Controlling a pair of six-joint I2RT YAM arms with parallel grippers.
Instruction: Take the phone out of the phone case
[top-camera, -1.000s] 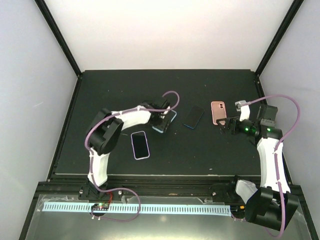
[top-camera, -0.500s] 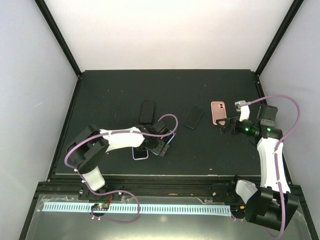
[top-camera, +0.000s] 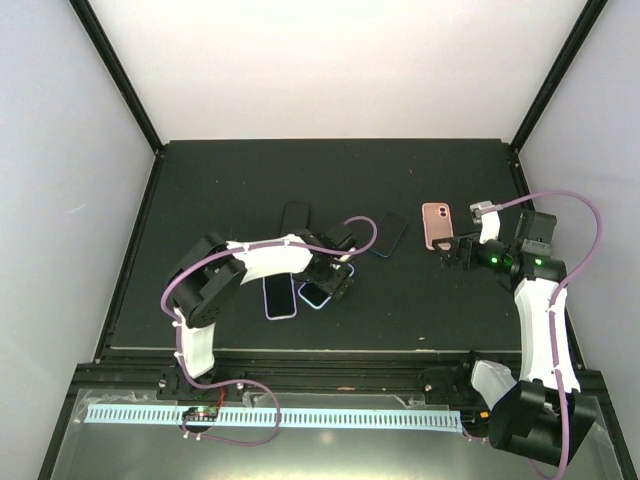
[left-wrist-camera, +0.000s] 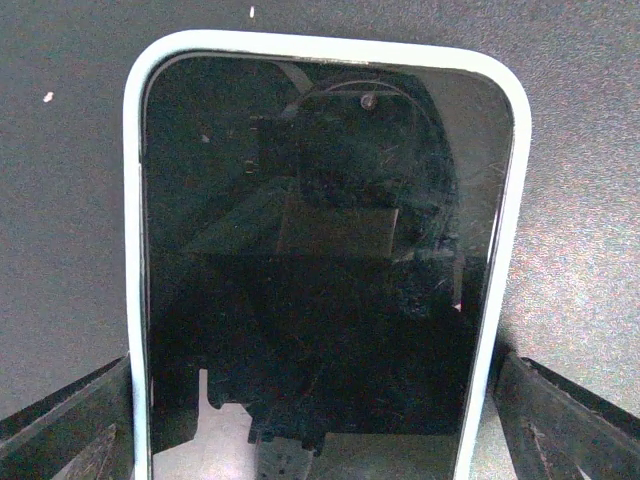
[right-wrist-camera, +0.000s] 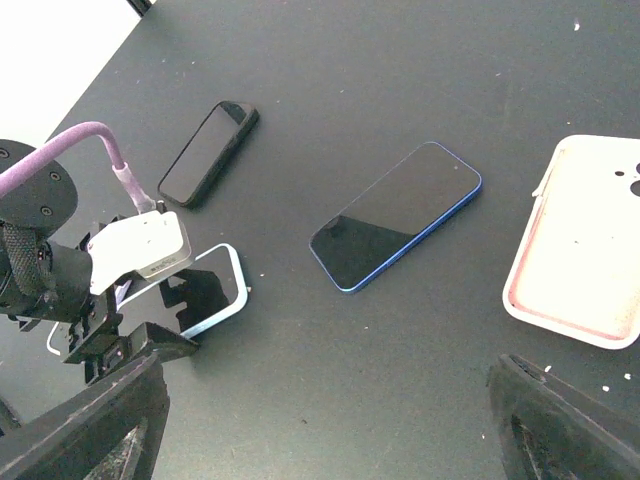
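A phone in a light-blue phone case lies screen up on the black mat and fills the left wrist view. My left gripper is open, with one finger on each side of the case's lower end. From above, the left gripper hovers over this cased phone. In the right wrist view the cased phone pokes out beside the left gripper. My right gripper is open and empty at the right, near an empty pink case.
A phone in a lilac case lies just left of the light-blue one. A phone in a black case and a bare blue-edged phone lie farther back. The blue-edged phone and the pink case lie ahead of the right gripper.
The left arm brought the light-blue cased phone from the mat's middle toward the near side, beside the lilac-cased phone, and its jaws opened. The right arm stayed still.
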